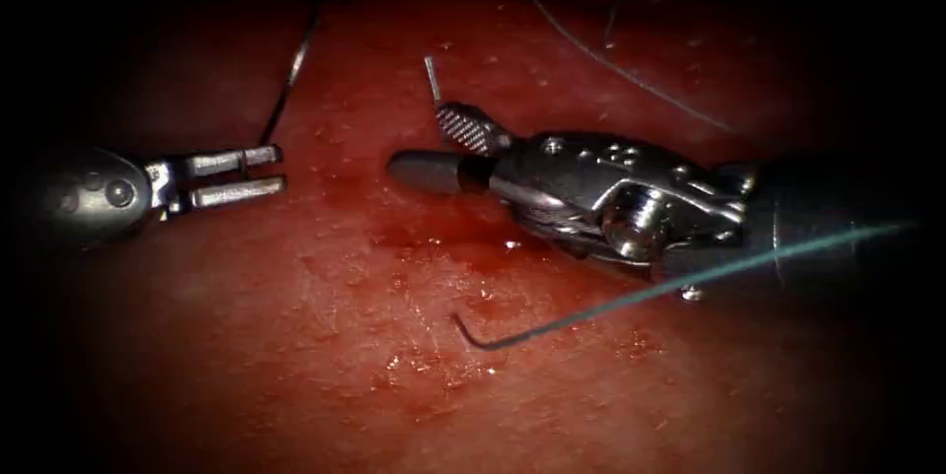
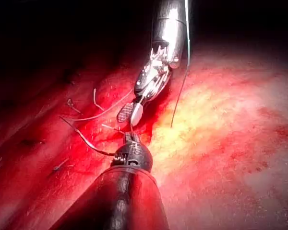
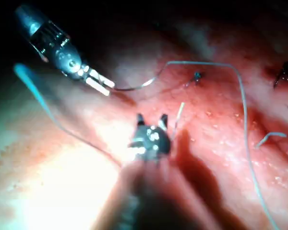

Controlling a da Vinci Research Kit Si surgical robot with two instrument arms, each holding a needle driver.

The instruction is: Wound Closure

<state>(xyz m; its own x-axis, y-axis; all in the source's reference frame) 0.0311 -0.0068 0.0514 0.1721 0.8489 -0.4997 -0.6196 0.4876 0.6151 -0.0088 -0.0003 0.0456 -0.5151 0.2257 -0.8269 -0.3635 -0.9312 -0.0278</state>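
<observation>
The left claw (image 1: 264, 171) grips the curved needle between near-closed jaws while the right claw (image 1: 434, 144) gapes empty over the tissue (image 1: 296, 336); steady, gentle tension would suit.

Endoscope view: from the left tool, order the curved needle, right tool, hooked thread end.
1. Curved needle, held in left tool jaws.
2. Right tool, open, empty, to the right.
3. Hooked thread end, lower right.
</observation>
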